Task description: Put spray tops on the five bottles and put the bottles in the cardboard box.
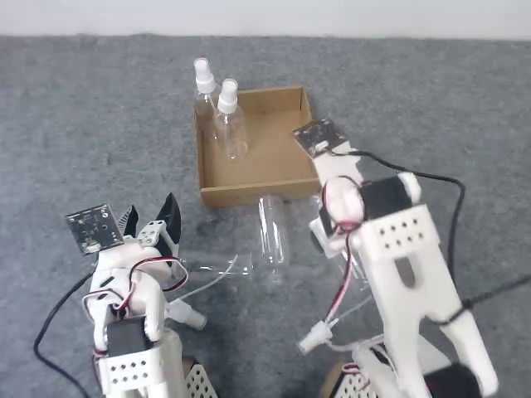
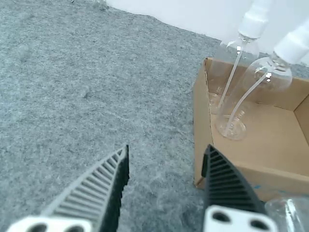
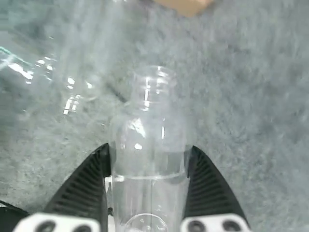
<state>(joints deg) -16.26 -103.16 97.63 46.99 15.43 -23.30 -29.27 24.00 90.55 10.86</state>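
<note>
Right wrist view gives us the clearest look: the right gripper (image 3: 148, 153) is clamped on an uncapped bottle (image 3: 147, 145), one jaw against each side of its body. The grip sits low enough to leave the threaded neck free, which we think is sensible, since a spray top has to go on there. The bottle's long axis runs straight out along the gripper, open mouth pointing away from the wrist. We cannot tell whether it is lifted off the grey carpet (image 1: 83, 108).

Our left gripper (image 1: 153, 211), in the lower left of the high view, is spread wide with nothing between its jaws. It hangs over the carpet and faces the cardboard box (image 1: 249, 195) at upper centre. Two capped bottles (image 1: 231, 124) stand upright in the box's upper-left corner, tops up, set close together — we take that as leaving floor room for the other three.

Just below the box's near wall a loose bottle (image 1: 272, 236) lies on its side, long axis running up and down the frame; which end is the mouth we cannot tell. Another clear bottle (image 1: 211, 267) lies crosswise to its left. A spray top (image 1: 189, 316) lies beside the left arm and a second spray top (image 1: 315, 338) at bottom centre, dip tubes trailing — the empty left gripper looks best placed to fetch one
</note>
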